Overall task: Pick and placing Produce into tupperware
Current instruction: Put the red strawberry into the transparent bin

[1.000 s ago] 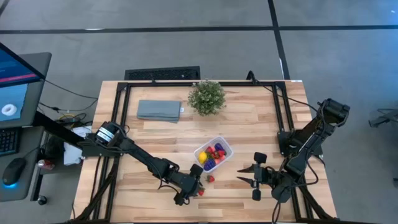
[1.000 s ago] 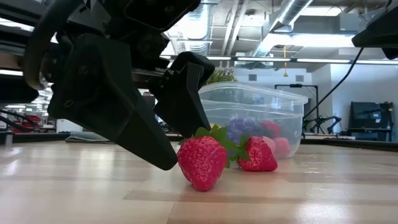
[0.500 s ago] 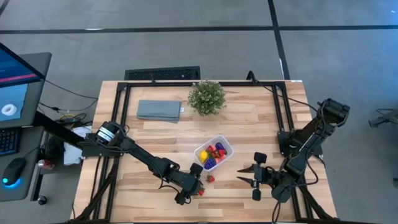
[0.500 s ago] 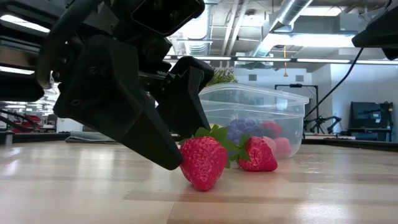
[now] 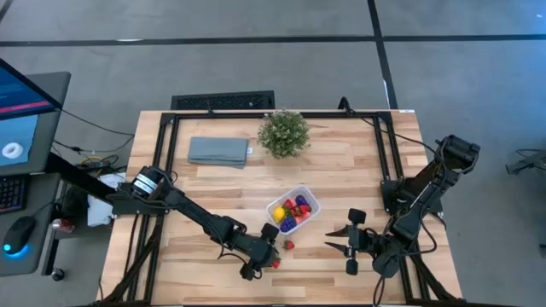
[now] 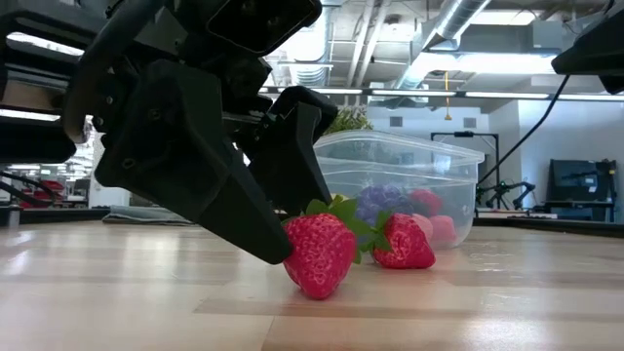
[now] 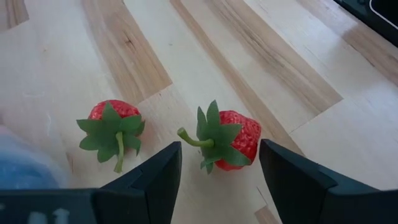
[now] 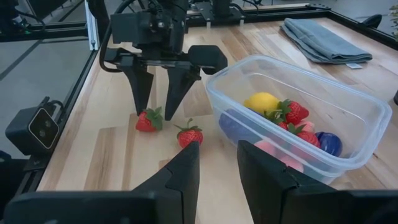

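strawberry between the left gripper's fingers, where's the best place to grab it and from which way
Probably across the red body of the strawberry, from above, where the open left gripper already straddles it. It lies on its side on the table, and its leafy cap and thin stem offer poor purchase.

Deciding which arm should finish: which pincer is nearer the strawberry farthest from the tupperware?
Left. The left pincer straddles that strawberry, open; the right pincer waits farther off.

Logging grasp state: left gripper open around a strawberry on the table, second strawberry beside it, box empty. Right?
Not quite: the box isn't empty. The right wrist view shows a yellow piece, strawberries and a purple piece in it. The left gripper is open around one strawberry, the second strawberry beside it.
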Robot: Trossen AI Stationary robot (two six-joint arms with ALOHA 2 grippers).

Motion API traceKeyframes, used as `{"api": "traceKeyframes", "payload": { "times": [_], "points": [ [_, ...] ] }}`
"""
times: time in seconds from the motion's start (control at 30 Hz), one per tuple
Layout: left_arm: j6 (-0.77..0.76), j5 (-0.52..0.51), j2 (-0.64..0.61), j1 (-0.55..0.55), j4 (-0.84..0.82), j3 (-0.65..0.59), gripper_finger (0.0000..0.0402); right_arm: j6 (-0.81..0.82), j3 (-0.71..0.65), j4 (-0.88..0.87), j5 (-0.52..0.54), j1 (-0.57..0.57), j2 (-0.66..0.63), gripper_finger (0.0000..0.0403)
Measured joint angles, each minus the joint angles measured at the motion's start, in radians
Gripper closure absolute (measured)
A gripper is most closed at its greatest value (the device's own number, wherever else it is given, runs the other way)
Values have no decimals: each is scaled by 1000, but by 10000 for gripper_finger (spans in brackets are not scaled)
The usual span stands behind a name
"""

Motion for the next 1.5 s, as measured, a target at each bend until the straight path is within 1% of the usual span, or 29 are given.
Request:
{"api": "traceKeyframes", "payload": {
  "times": [0.33, 0.93, 1.07, 1.17, 1.27, 1.37, 1.5],
  "points": [
    [8, -3, 0, 0, 0, 0, 240, 0, 0, 0, 0, 0, 0, 271],
    [7, 0, 0, 0, -9, 0, 284, 0, 0, 1, 0, 0, 0, 271],
    [-24, 22, 0, 0, -9, 0, 280, 0, 0, 1, 0, 0, 0, 271],
    [-49, 17, 0, 1, -16, 0, 264, 0, 0, 1, 0, 0, 0, 271],
    [-68, 0, 0, 1, -22, 1, 243, 0, 0, 1, 0, 0, 0, 271],
    [-105, -37, 0, 0, -66, 1, 227, 0, 0, 1, -1, 0, 0, 271],
    [-179, -68, -1, -9, -147, 4, 217, 0, 0, 1, -20, 0, 0, 271]
  ]
}}
